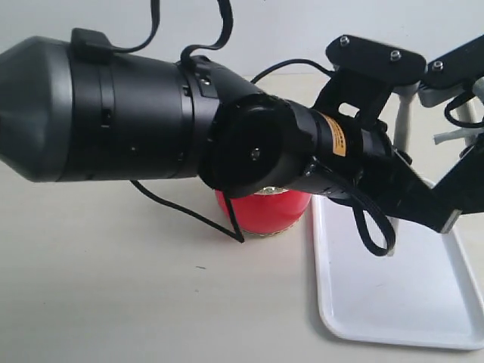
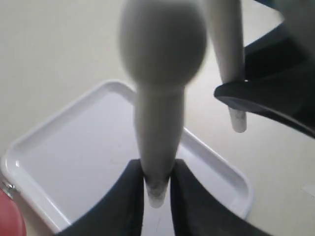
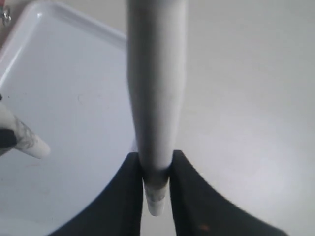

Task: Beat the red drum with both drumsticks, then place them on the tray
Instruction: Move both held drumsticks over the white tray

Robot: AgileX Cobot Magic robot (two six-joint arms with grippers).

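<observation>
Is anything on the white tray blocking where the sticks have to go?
Nothing I can see. The tray is bare where it shows. The left gripper and right gripper hold the drumsticks over it.

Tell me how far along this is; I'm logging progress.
Done: cannot tell whether the red drum was beaten. In hand: left gripper clamps one drumstick, right gripper the other drumstick, both at the tray. Left: lay both sticks on the tray, which shows none yet.
</observation>
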